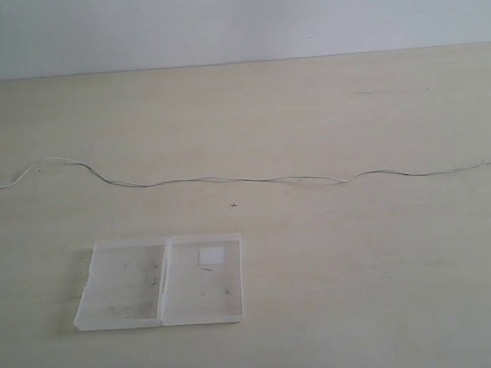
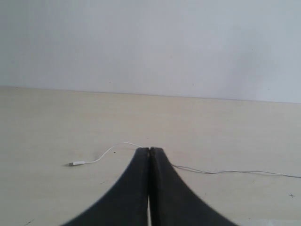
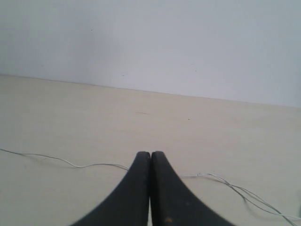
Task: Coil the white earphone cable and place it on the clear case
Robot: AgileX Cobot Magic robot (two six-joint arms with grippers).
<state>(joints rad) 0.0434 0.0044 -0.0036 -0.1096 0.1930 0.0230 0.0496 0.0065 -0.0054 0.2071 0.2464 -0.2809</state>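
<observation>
The white earphone cable (image 1: 229, 181) lies stretched nearly straight across the table from the left edge to the right edge. Its small plug (image 2: 77, 163) shows in the left wrist view. In front of the cable lies the clear case (image 1: 120, 287), opened flat, with a white sticker in its right half. Neither arm appears in the exterior view. My left gripper (image 2: 149, 149) is shut and empty; the cable (image 2: 221, 172) passes behind its black fingers. My right gripper (image 3: 150, 153) is shut and empty too, with the cable (image 3: 70, 163) running behind it and splitting into two strands on one side.
The light wooden table (image 1: 355, 269) ends at a pale wall (image 1: 238, 21) at the back. A small dark mark (image 1: 233, 205) sits on the tabletop between cable and case.
</observation>
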